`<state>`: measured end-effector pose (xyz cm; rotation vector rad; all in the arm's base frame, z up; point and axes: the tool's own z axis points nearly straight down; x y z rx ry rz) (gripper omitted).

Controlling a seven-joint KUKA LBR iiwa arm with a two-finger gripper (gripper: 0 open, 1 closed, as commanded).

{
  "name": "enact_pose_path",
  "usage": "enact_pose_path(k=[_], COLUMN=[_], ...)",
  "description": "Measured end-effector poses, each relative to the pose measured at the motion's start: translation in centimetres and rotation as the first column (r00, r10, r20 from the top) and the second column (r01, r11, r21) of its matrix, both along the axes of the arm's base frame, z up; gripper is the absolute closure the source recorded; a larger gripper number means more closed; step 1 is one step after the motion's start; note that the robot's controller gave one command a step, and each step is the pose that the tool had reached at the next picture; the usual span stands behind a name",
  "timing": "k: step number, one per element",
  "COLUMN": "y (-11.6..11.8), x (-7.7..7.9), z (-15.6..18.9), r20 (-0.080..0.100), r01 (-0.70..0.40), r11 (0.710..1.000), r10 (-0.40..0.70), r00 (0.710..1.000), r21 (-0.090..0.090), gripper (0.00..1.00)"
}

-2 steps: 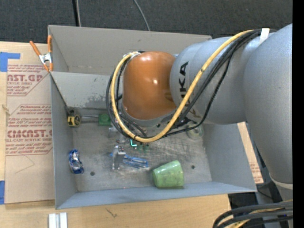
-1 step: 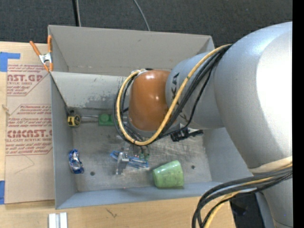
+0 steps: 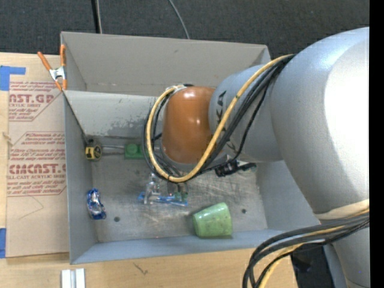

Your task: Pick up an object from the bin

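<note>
My gripper [image 3: 158, 186] reaches down below the arm's orange cover onto the middle of the bin floor. Right under it lies a small blue and clear thing [image 3: 165, 200], flat on the floor; I cannot tell whether the gripper touches it. A light green cup [image 3: 213, 221] lies on its side to the lower right of the gripper, near the front wall.
A green block [image 3: 133, 151] and a small yellow thing [image 3: 91, 153] lie by the back wall at the left. A crumpled blue and white wrapper [image 3: 95, 204] sits near the left wall. The arm covers the bin's right part.
</note>
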<state>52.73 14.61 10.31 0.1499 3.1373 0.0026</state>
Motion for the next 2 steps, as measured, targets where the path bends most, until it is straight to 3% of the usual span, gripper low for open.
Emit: enact_pose_path(k=[1, 2], y=[0.0, 1.5], x=[0.5, 0.0], z=[6.3, 13.9], r20=[0.005, 0.008], r01=[-0.002, -0.005], r11=[1.000, 1.000], r10=[0.002, 0.005], r00=[1.000, 1.000], r21=[0.001, 0.002], gripper=[1.00, 1.00])
